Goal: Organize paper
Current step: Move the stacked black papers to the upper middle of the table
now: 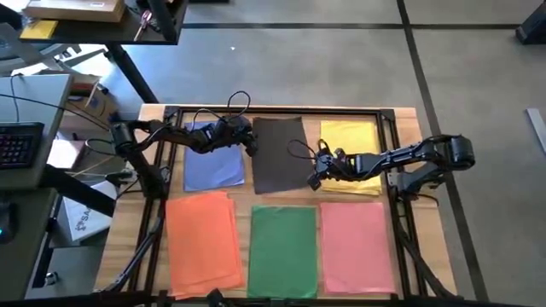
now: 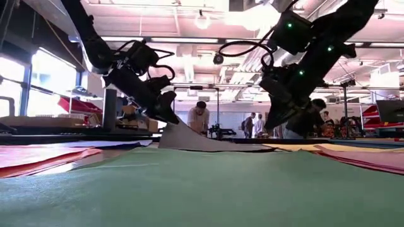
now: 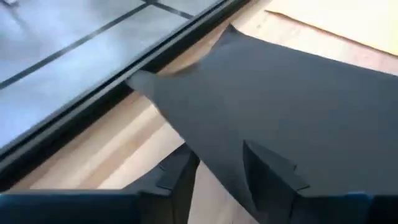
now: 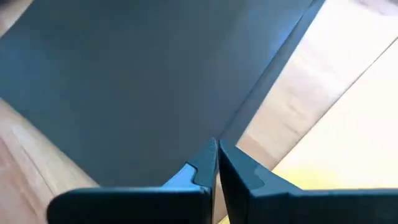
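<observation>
Thin, limp dark grey paper [image 1: 280, 153], centre of frame: left claw [image 1: 250, 143] open at its lifted edge; right claw [image 1: 315, 173] pressed together at opposite edge. Best gripped at edges.

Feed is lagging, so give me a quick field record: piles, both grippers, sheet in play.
piles: blue, grey, yellow in the far row; orange, green, pink in the near row
left gripper: at grey's far-left edge, open around it, edge lifted
right gripper: shut, at grey's right edge
</observation>
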Controlling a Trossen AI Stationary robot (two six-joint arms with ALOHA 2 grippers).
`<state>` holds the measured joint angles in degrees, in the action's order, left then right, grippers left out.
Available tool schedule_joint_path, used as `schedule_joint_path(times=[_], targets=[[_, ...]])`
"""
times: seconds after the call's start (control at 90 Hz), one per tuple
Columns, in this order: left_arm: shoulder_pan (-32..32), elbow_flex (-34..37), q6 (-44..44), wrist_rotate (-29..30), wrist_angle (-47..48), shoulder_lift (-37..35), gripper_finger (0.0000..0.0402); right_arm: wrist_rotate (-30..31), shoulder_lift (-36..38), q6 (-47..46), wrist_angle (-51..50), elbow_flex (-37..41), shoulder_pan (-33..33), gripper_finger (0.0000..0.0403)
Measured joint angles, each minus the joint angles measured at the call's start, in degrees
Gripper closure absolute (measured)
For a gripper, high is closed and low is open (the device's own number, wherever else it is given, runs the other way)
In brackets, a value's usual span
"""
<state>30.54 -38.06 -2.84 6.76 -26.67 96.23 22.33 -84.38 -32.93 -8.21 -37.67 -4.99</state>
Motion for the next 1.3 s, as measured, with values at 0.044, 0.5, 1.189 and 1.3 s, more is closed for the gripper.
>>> schedule_joint_path(times=[0.044,0.5,1.189,1.3], targets=[[0.39,0.0,0.01,-0.06,0.45,-0.34,0.0276,-0.21,0.0,0.5,0.0,-0.26,-0.27,0.0403],[-1.71,-4.15,1.54,6.06,27.34,-7.15,0.0273,-2.01,-1.06,0.81,-2.16,-0.48,-5.01,0.0403],[-14.79,-1.73,-9.12,2.89,29.94,-1.9,0.04,-10.38,-11.43,4.2,3.93,-1.4,-11.63,0.0403],[-14.77,-1.84,-9.1,3.04,26.89,0.73,0.0399,-10.95,-11.58,3.38,3.96,-2.23,-10.64,0.0403]])
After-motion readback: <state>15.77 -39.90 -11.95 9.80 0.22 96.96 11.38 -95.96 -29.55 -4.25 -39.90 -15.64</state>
